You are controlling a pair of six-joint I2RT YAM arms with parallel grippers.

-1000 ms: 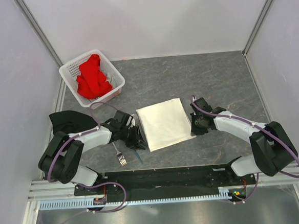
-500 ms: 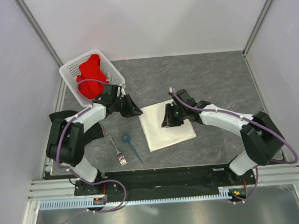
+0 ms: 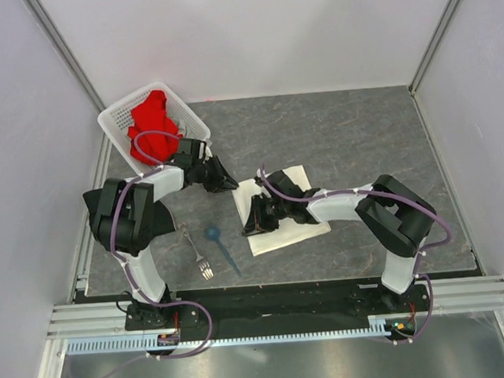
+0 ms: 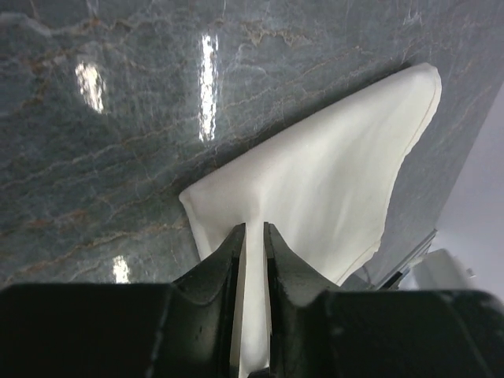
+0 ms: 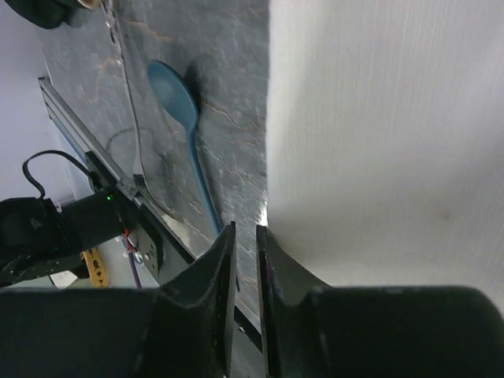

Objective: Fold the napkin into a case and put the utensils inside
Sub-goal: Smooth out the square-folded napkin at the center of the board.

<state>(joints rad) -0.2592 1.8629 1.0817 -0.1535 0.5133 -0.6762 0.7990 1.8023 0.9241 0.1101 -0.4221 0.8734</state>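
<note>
Lying folded on the counter, the napkin is pinched at its far-left corner by the left hand, fingers nearly together. The right hand, narrowed to a slit, is at its left edge. The fork and spoon lie just left of it.

Napkin matt cream cloth; spoon blue plastic; tabletop glossy stone-look.
</note>
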